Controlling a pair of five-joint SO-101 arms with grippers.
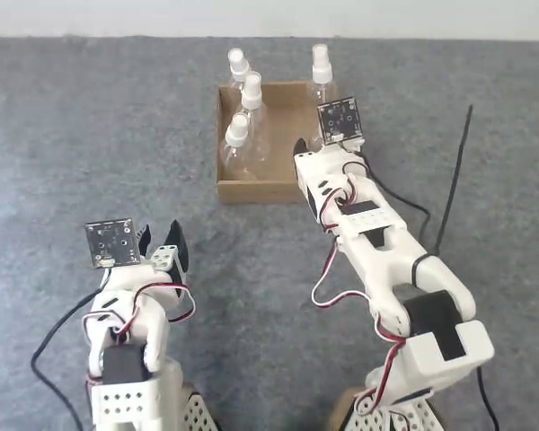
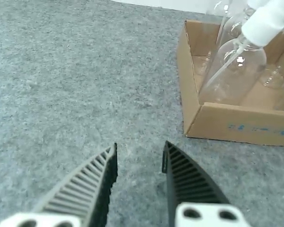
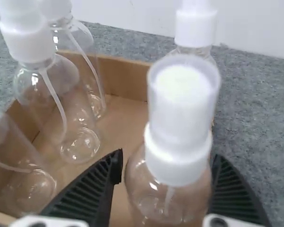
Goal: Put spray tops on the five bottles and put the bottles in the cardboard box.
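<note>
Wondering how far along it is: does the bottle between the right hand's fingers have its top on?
On. A white spray top caps the clear bottle, its tube reaching inside.

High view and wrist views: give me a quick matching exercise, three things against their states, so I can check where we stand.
Things:
1. left gripper
2. right gripper
3. box

States:
a. around a bottle
b. brown cardboard, open at the top
c. open, over bare carpet

Pairs: 1-c, 2-a, 3-b.
</note>
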